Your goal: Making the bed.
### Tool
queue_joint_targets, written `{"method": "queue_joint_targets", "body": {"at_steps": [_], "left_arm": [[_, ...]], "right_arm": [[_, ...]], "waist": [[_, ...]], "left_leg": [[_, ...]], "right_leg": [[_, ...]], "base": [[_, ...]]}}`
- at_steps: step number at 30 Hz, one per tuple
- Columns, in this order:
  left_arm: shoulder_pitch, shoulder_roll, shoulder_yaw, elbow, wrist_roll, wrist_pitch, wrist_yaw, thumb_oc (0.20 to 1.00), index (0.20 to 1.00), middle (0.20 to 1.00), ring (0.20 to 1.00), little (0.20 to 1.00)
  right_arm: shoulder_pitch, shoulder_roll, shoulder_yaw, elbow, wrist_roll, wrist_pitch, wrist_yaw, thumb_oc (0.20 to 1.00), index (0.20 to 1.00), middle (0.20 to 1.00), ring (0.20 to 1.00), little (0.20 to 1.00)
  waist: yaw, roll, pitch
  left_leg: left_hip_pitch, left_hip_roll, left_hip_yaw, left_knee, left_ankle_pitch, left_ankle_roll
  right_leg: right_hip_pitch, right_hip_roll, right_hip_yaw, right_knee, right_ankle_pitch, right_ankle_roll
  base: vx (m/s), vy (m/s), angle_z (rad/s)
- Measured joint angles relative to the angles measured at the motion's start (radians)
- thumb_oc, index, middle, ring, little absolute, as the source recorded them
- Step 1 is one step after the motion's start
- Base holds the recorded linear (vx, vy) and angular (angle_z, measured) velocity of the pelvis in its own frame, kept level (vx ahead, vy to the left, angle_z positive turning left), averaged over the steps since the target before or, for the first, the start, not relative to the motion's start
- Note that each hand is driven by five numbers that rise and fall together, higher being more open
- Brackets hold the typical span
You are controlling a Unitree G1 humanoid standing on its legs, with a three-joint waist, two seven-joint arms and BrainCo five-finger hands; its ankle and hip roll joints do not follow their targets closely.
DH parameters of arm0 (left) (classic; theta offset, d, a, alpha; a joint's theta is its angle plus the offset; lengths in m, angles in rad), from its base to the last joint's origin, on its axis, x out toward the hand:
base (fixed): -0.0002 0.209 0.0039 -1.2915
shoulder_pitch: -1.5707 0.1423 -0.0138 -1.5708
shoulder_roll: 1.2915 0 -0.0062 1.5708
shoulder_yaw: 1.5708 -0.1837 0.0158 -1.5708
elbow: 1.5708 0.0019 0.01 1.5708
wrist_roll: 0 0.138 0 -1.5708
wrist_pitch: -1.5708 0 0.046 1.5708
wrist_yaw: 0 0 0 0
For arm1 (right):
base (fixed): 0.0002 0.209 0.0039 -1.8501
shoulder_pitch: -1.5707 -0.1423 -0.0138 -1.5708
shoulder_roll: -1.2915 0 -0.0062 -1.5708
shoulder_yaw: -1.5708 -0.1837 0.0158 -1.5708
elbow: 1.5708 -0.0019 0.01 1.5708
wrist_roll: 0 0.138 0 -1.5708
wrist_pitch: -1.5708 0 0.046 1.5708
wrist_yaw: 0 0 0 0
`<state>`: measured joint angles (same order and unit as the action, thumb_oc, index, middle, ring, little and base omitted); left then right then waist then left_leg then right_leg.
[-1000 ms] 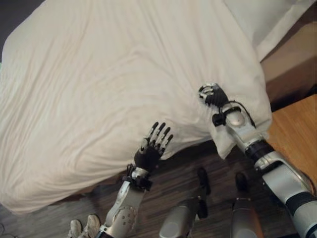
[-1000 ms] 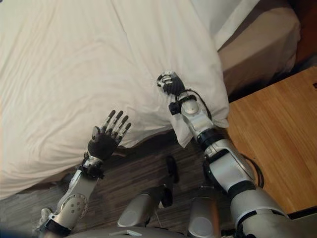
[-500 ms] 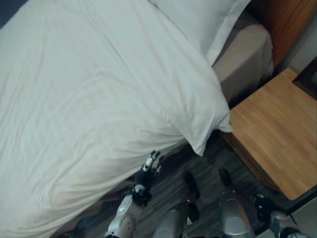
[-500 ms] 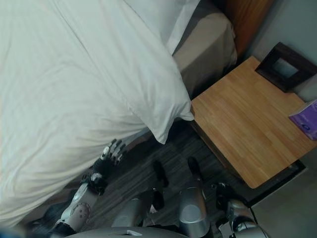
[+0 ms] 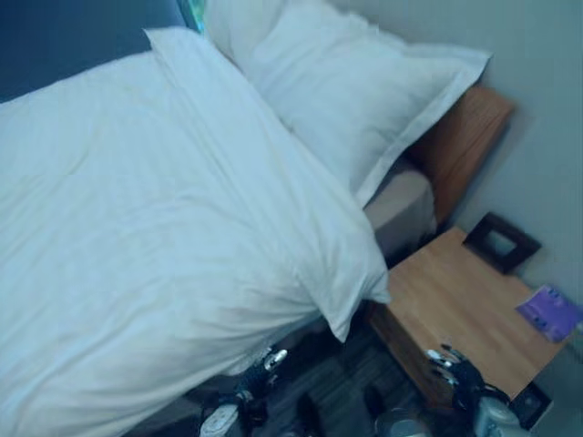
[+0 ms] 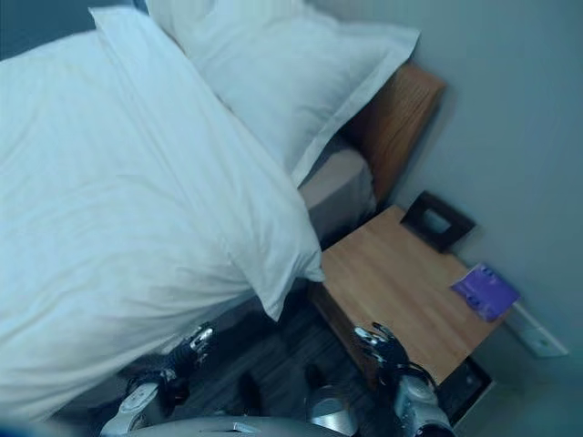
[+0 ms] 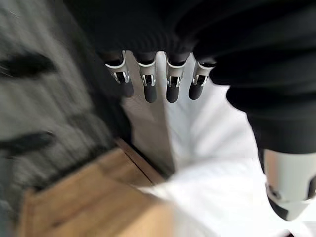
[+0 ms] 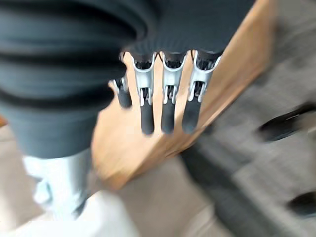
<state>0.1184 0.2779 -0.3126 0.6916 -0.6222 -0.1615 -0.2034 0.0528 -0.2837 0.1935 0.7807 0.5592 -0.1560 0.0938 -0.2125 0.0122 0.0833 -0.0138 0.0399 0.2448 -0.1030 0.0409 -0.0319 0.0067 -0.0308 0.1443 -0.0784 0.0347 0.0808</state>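
**Bed spread, both hands low and empty**

We see the white duvet (image 5: 155, 246) spread across the bed, its corner hanging over the edge at about 5 o'clock. Two white pillows (image 5: 355, 100) lie at 12 to 1 o'clock against a wooden headboard (image 5: 465, 137). A wooden nightstand (image 5: 455, 309) at 4 o'clock carries a dark frame (image 5: 499, 241) and a purple booklet (image 5: 549, 311). Our left hand (image 5: 264, 364) hangs low over the dark floor (image 6: 273, 364) and our right hand at the nightstand's edge, fingers straight, grasping nothing.
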Motion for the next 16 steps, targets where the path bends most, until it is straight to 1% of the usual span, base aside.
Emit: {"method": "queue_joint_targets", "body": {"at_steps": [1,2,3,6,10,11,15,16], "left_arm": [[-0.004,0.000,0.000,0.000,0.004,0.000,0.000,1.000,1.000,1.000,1.000,1.000],[-0.016,-0.003,-0.006,0.000,0.008,0.001,0.002,1.000,1.000,1.000,1.000,1.000],[-0.016,-0.004,-0.003,0.003,0.009,0.004,0.002,1.000,1.000,1.000,1.000,1.000],[-0.003,-0.011,-0.007,0.002,0.013,0.014,0.003,1.000,1.000,1.000,1.000,1.000],[0.005,-0.018,-0.007,0.000,0.017,0.019,0.003,1.000,1.000,1.000,1.000,1.000],[0.006,-0.022,-0.007,0.000,0.018,0.020,0.003,1.000,1.000,1.000,1.000,1.000],[0.009,-0.022,-0.005,0.000,0.020,0.019,0.003,1.000,1.000,1.000,1.000,1.000],[0.014,-0.022,-0.003,0.000,0.021,0.019,0.004,1.000,1.000,1.000,1.000,1.000]], "right_arm": [[-0.004,0.009,0.005,0.001,0.000,0.000,0.003,1.000,1.000,1.000,1.000,1.000],[-0.008,0.011,0.021,-0.013,0.003,0.006,-0.001,1.000,1.000,1.000,1.000,1.000],[0.001,0.010,0.043,-0.035,0.008,0.005,0.003,1.000,1.000,1.000,1.000,1.000],[0.030,0.008,0.061,-0.069,0.007,0.006,0.017,1.000,1.000,1.000,1.000,1.000],[0.041,-0.005,0.072,-0.077,-0.011,0.007,0.022,1.000,1.000,1.000,1.000,1.000],[0.057,-0.015,0.078,-0.079,-0.012,0.007,0.022,1.000,1.000,1.000,1.000,1.000],[0.076,-0.015,0.089,-0.080,-0.015,0.009,0.024,1.000,1.000,1.000,1.000,1.000],[0.076,-0.015,0.091,-0.080,-0.043,0.013,0.024,1.000,1.000,1.000,1.000,1.000]], "waist": [[-0.001,0.002,-0.008],[-0.001,-0.012,-0.021],[0.000,-0.016,-0.030],[0.001,-0.013,-0.031],[0.005,-0.004,-0.036],[0.013,0.000,-0.039],[0.023,0.001,-0.044],[0.023,0.000,-0.044]], "left_leg": [[-0.001,0.000,0.003,0.000,-0.001,0.000],[0.002,-0.001,0.008,0.000,-0.002,0.001],[0.005,-0.001,0.010,0.000,-0.002,0.001],[0.030,-0.002,0.007,0.000,-0.007,0.006],[0.032,-0.001,0.002,0.000,-0.007,0.007],[0.038,-0.001,-0.003,0.000,-0.007,0.008],[0.036,-0.001,-0.010,0.000,-0.005,0.011],[0.036,-0.001,-0.011,0.000,-0.004,0.012]], "right_leg": [[0.000,0.000,0.003,-0.001,0.000,0.000],[0.005,-0.002,0.004,-0.003,0.000,0.000],[0.008,-0.002,0.006,-0.008,0.002,0.003],[0.037,-0.003,0.005,-0.015,-0.001,0.008],[0.041,-0.002,0.002,-0.015,-0.001,0.008],[0.051,-0.002,-0.004,-0.016,-0.001,0.008],[0.052,-0.002,-0.011,-0.016,-0.002,0.008],[0.053,-0.002,-0.013,-0.016,-0.002,0.008]], "base": [[0.01,0.004,-0.17],[0.01,0.012,-0.08],[0.01,0.012,-0.04],[0.00,0.000,0.00],[0.01,0.007,0.05],[0.01,0.012,0.08],[0.00,0.006,0.05],[0.00,0.002,0.04]]}}
